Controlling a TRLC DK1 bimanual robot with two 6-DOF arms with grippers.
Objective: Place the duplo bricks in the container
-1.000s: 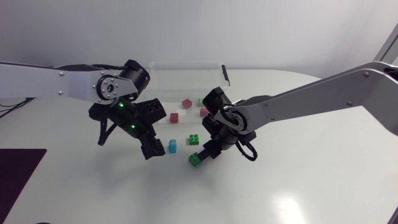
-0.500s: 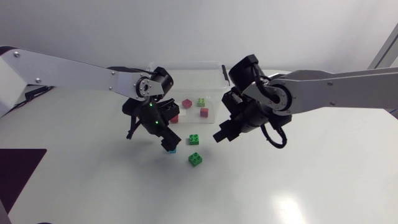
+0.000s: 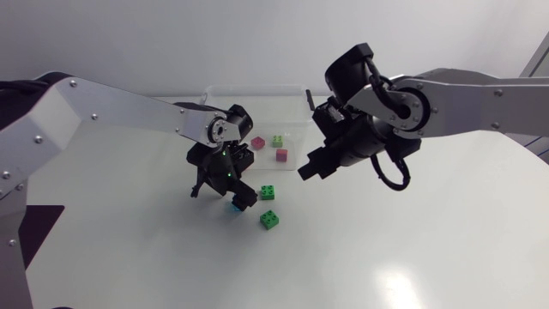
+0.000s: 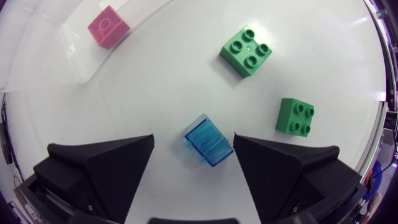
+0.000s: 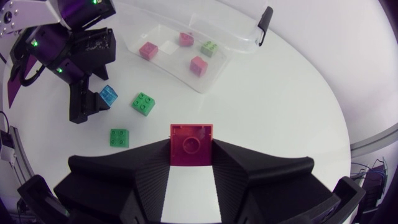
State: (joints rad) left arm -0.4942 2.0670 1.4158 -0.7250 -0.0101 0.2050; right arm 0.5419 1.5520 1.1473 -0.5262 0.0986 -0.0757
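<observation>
Red duplo brick (image 5: 191, 142), clamped in right pincer (image 5: 191, 152), now hangs lifted near upper-centre container (image 3: 257, 87); wide left pincer (image 4: 194, 148) now straddles blue brick (image 4: 208, 140).

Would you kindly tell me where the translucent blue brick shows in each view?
Head view: blue brick under the left gripper, beside the green bricks.
Left wrist view: brick between the open jaws.
Right wrist view: brick at the left gripper's tip.
Shared landmark: the green bricks.

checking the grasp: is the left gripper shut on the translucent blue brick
open: the left gripper straddles the translucent blue brick, bare table showing between it and one finger
</observation>
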